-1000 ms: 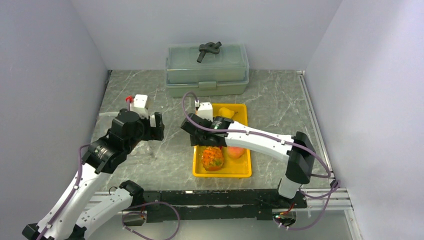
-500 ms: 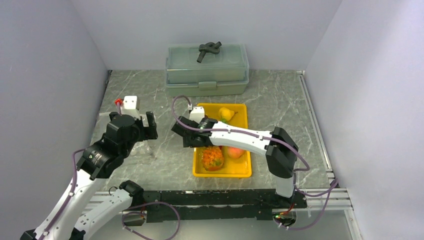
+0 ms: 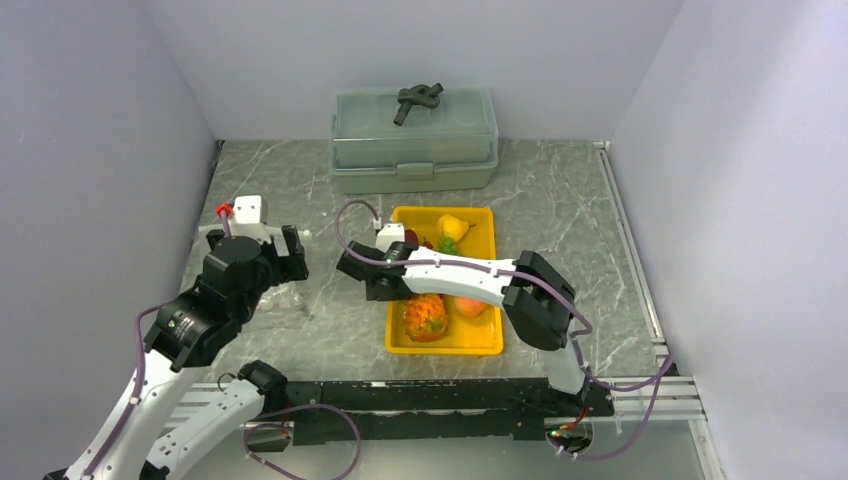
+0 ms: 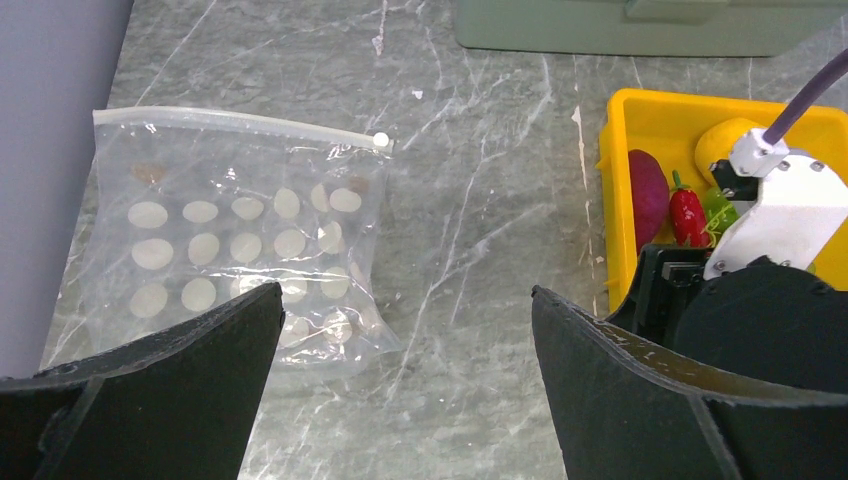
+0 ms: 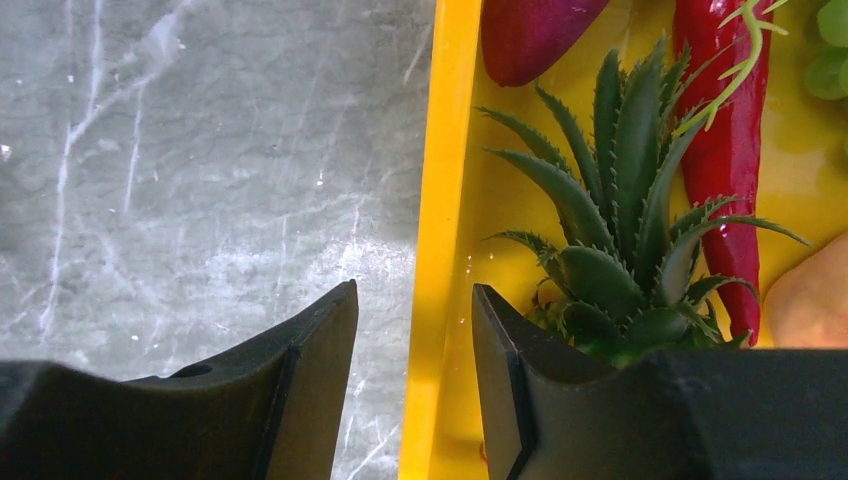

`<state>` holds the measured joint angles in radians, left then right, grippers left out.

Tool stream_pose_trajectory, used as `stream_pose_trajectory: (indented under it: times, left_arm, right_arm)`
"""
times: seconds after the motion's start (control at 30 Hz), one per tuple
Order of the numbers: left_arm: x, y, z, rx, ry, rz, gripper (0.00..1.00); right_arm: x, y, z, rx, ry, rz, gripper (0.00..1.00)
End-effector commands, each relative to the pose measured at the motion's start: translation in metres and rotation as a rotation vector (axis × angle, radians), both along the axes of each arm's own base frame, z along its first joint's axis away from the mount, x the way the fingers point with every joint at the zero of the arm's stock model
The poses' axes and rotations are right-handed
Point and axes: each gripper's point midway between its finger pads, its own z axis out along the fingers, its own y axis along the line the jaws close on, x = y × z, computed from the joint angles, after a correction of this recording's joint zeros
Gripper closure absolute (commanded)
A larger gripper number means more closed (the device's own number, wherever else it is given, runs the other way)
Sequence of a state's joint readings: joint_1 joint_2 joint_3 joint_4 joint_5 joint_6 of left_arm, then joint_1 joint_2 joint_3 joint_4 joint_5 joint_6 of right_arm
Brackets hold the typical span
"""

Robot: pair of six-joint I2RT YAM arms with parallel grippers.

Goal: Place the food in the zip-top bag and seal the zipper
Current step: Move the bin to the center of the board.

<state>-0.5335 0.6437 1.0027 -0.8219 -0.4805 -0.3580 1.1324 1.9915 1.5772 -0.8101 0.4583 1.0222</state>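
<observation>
Found the zip-top bag (image 4: 235, 250) flat on the table (image 4: 480, 230), far left, near the left wall (image 4: 50, 100). Noted pale round spots across the clear film. Traced the zipper (image 4: 240, 120) along the bag's far edge, with a small white slider (image 4: 380, 140) at its right end. Cannot tell whether the strip is pressed closed.

Logged the left claw (image 4: 405, 300) spread wide, hanging over bare table right of the bag and gripping nothing. Saw the bag's near edge partly hidden behind the left finger.

Located all the food (image 3: 427, 315) in the yellow tray (image 3: 490, 345), right of centre and well apart from the bag. Placed the pineapple (image 3: 425, 318) at the near left of the tray, with the peach (image 3: 470, 305) just to its right. Placed the lemon (image 3: 452, 227) at the far end and the eggplant (image 4: 648, 195) against the left wall of the tray. Placed the chili (image 4: 686, 215) just right of the eggplant and the grapes (image 5: 830, 50) right of the chili.

Logged the right claw (image 5: 412, 295) narrowly parted, pinching nothing, straddling the tray's left wall. Saw one finger over the table and the other inside the tray beside the pineapple's green crown (image 5: 610, 260). Cannot tell whether either finger touches the wall.

Recorded a grey-green lidded box (image 3: 415, 135) at the far edge of the table, with a dark object (image 3: 418, 98) on its lid.
</observation>
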Motion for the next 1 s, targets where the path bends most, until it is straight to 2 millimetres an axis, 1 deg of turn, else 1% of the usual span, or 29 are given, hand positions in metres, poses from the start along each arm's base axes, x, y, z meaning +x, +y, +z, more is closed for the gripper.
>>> stream_pose_trajectory:
  times: [0.0, 0.1, 0.43, 0.53, 0.67, 0.77, 0.87, 0.97]
  left_arm:
    - [0.002, 0.003, 0.014, -0.026, -0.041, 0.028, 0.00]
    - [0.003, 0.001, 0.013, -0.024, -0.034, 0.020, 0.00]
    - [0.005, -0.002, 0.010, -0.019, -0.022, 0.010, 0.00]
    - [0.006, -0.002, 0.008, -0.013, -0.012, 0.012, 0.00]
    - [0.007, -0.003, 0.006, -0.009, -0.005, 0.012, 0.00]
    - [0.009, -0.005, 0.003, -0.003, 0.005, 0.007, 0.00]
    - [0.012, -0.010, -0.001, 0.006, 0.022, -0.013, 0.00]
    - [0.012, -0.009, -0.003, 0.014, 0.045, -0.005, 0.00]
  right_arm:
    - [0.008, 0.008, 0.004, 0.041, -0.015, -0.036, 0.52]
    - [0.008, 0.007, 0.000, 0.045, -0.011, -0.038, 0.54]
    - [0.006, -0.003, -0.005, 0.026, -0.007, -0.022, 0.76]
    - [0.006, -0.010, -0.005, 0.004, -0.016, -0.021, 0.85]
    - [0.007, -0.020, 0.001, -0.023, -0.041, -0.019, 0.99]
    - [0.008, -0.029, 0.007, -0.043, -0.061, -0.006, 1.00]
    - [0.007, -0.042, 0.012, -0.081, -0.079, 0.009, 1.00]
    - [0.006, -0.056, 0.015, -0.117, -0.096, 0.016, 1.00]
